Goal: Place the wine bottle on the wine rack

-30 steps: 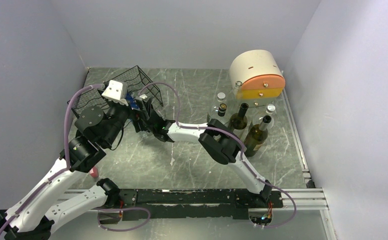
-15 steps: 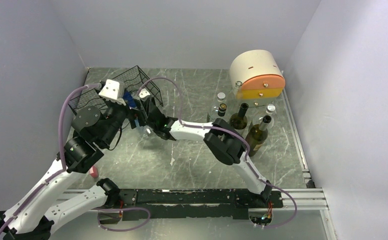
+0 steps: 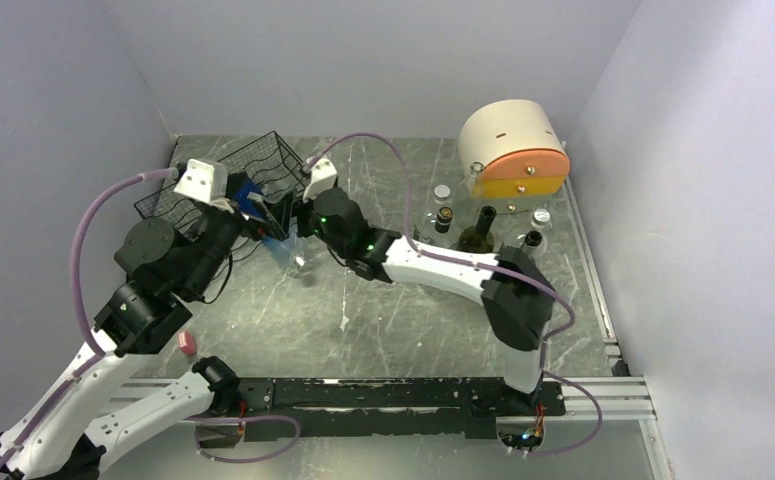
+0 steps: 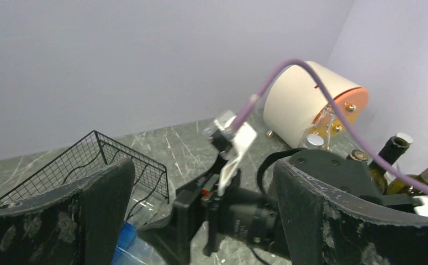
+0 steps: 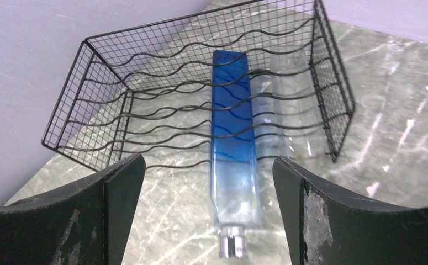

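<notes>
A square wine bottle, blue fading to clear, lies in a cradle of the black wire wine rack, its silver-capped neck sticking out over the front edge. In the top view the rack stands at the back left, with the bottle at its right end. My right gripper is open and empty, its fingers well above the neck and apart from it. My left gripper is open and empty beside the rack; it looks at the right wrist, and the bottle's blue part shows low left.
A cream-and-orange drum box stands at the back right, with several upright bottles in front of it. A clear bottle lies in the rack right of the blue one. A small red object lies by the left arm.
My right wrist has risen and swung to the right. My left arm has moved only a little. The bottle's clear neck end now shows outside the rack.
</notes>
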Motion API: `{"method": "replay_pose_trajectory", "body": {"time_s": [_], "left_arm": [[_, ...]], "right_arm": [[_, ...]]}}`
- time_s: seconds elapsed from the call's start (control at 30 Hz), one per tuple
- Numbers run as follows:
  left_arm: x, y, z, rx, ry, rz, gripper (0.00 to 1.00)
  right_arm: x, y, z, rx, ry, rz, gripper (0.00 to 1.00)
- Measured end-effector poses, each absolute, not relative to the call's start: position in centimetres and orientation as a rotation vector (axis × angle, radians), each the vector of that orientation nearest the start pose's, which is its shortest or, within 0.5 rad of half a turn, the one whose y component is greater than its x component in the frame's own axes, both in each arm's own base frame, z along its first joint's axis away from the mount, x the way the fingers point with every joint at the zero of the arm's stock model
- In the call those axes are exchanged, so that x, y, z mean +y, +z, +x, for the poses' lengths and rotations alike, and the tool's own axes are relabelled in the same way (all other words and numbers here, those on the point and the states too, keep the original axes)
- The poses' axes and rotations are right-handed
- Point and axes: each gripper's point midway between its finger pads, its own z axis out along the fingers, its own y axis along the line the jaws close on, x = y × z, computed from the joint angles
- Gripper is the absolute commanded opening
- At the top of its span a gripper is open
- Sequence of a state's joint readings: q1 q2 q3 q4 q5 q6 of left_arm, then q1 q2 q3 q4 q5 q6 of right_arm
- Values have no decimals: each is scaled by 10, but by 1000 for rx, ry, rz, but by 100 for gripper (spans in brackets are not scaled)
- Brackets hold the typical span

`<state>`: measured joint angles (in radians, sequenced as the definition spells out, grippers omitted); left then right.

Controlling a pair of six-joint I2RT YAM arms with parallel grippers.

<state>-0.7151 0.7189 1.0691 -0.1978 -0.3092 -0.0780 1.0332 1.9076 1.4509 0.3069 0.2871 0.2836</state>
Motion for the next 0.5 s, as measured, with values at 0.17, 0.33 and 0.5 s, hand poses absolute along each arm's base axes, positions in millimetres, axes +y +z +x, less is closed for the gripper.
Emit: {"method": "replay_pose_trajectory", "body": {"time_s": [0.17, 0.33, 0.5], "left_arm": [[-142, 431, 234, 1401, -467, 201, 99], [-138, 436, 229, 1382, -481, 191, 99], [-143, 432, 232, 1401, -490, 190, 99]], "right_arm": [[442, 256, 324, 1719, 663, -390, 88], [388, 287, 312, 1709, 566, -329, 88], [325, 323, 306, 1679, 430, -232, 88]]}}
